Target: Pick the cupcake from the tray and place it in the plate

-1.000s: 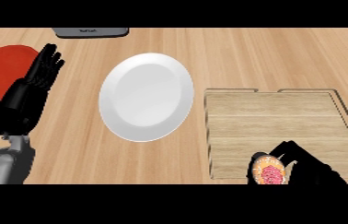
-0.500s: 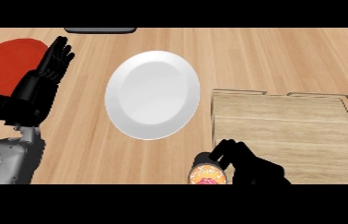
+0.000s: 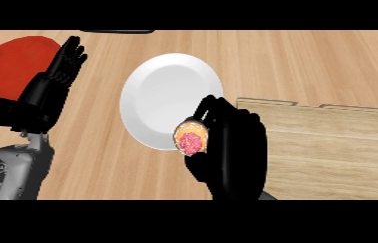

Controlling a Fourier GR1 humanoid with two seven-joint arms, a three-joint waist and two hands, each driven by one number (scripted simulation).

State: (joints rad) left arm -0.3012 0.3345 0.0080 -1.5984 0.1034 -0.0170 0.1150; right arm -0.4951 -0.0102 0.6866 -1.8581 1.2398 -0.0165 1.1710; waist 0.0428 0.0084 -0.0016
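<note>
The right hand (image 3: 232, 152) pinches the cupcake (image 3: 191, 139) at the plate's (image 3: 159, 94) five-o'clock rim, off the tray (image 3: 325, 142). Carrying step; next, move toward eleven o'clock, then release.

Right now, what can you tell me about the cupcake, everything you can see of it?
The cupcake is small and round, with an orange-tan rim and a pink-red centre facing the camera, so it looks roughly upright. The right hand holds it, fingers curled round its right side and hiding that part. It sits over the lower right rim of the white plate, just left of the wooden tray. Whether it touches the plate cannot be told.
</note>
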